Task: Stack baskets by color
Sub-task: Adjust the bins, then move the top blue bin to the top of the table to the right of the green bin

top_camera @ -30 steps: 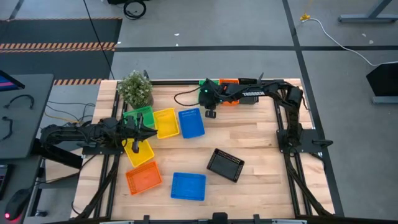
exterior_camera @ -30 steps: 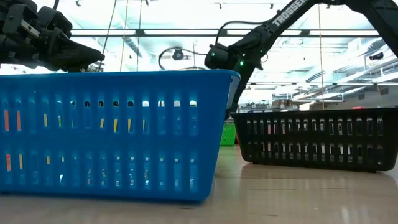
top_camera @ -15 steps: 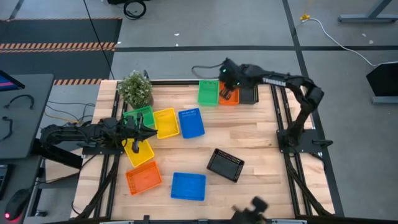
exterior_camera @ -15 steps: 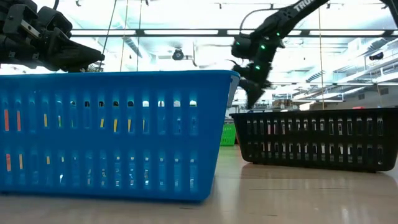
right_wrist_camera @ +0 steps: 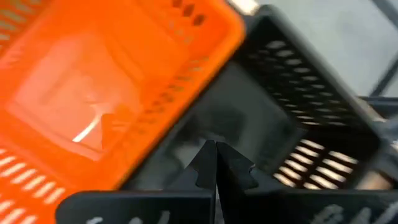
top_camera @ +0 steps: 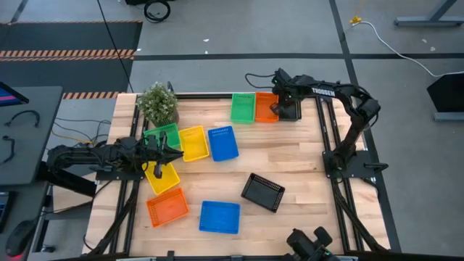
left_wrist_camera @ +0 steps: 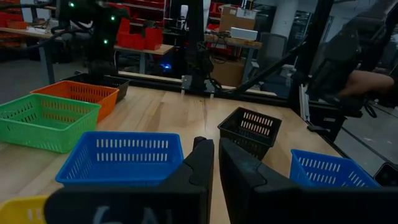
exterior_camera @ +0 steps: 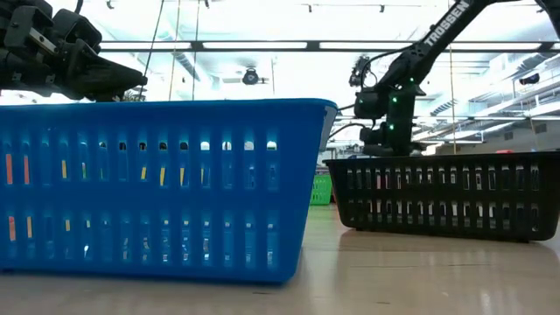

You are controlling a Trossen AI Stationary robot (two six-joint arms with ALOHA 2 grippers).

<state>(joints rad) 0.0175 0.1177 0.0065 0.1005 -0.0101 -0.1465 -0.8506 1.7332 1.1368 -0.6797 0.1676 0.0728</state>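
Note:
Along the far edge a green basket (top_camera: 243,107), an orange basket (top_camera: 264,106) and a black basket (top_camera: 293,110) sit side by side. My right gripper (top_camera: 278,109) points steeply down over the black basket (right_wrist_camera: 280,106), next to the orange one (right_wrist_camera: 93,93). It is shut (right_wrist_camera: 216,155) with nothing between the fingers. My left gripper (top_camera: 176,154) waits at the left, level and shut (left_wrist_camera: 216,152), above a yellow basket (top_camera: 162,177). Green (top_camera: 162,135), yellow (top_camera: 193,143) and blue (top_camera: 222,143) baskets lie beside it.
Nearer the front lie an orange basket (top_camera: 167,207), a blue one (top_camera: 219,217) and a black one (top_camera: 262,192). A potted plant (top_camera: 157,104) stands at the far left corner. Bare wood lies between the right arm's base and the black basket.
My right gripper has swept along the far edge toward the table's right edge, from over the green basket, past the orange one, to above the far black basket, and it has rolled and tipped downward. The green basket now shows whole.

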